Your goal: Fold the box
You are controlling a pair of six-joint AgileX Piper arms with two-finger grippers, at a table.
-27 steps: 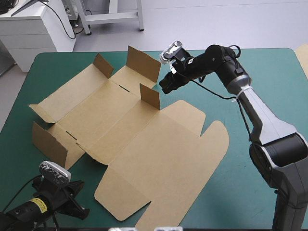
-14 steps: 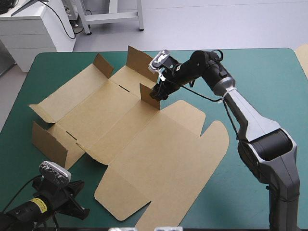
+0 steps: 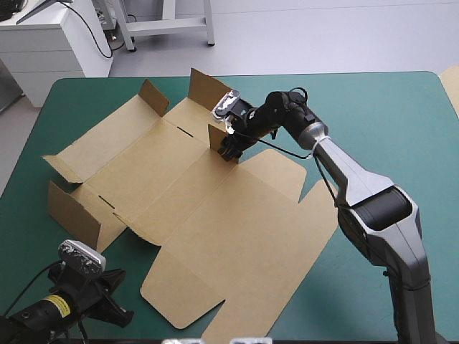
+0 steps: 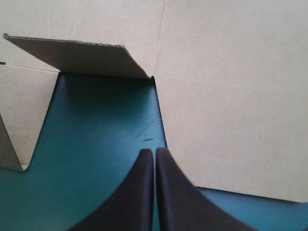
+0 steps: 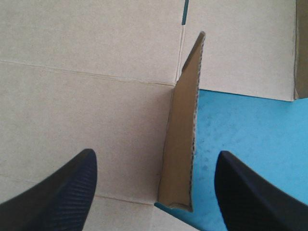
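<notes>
right hand (image 5: pixel 155 155) straddles the box's (image 3: pixel 201 215) upright flap (image 5: pixel 182 139), released, as only its wrist view shows.

1. In the high view my right gripper (image 3: pixel 229 147) is too small and dark against the raised flap (image 3: pixel 223 141) to show its finger gap.
2. My left gripper (image 4: pixel 155 151) is half cut off at that view's bottom corner, but its fingers are in sight.
3. The box (image 3: pixel 215 236) runs past that view's bottom edge and past the edges of both wrist views.
</notes>
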